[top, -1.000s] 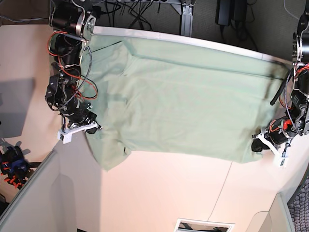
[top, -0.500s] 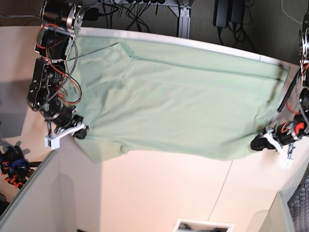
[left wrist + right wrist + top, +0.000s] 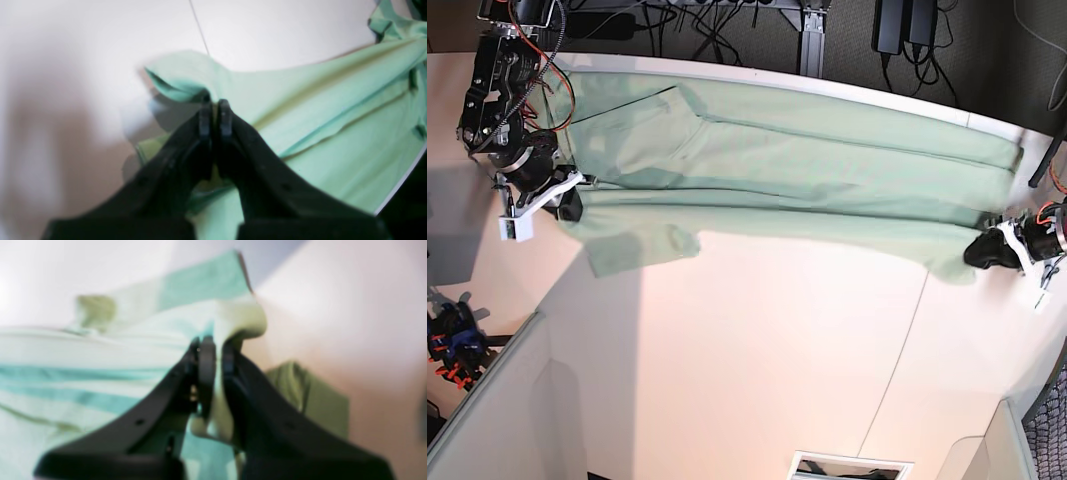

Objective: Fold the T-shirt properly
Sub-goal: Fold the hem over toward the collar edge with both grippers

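- The T-shirt (image 3: pixel 777 170) is stretched along the far side of the surface (image 3: pixel 757 360).
- Its near edge is clamped by the left end effector (image 3: pixel 987 250) and right end effector (image 3: pixel 570 200) (opposite ends).
- Even tension should be kept, so the fold lands straight.

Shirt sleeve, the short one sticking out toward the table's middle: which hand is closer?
Right. The right hand grips the T-shirt right beside that sleeve; the left hand pinches the opposite end.
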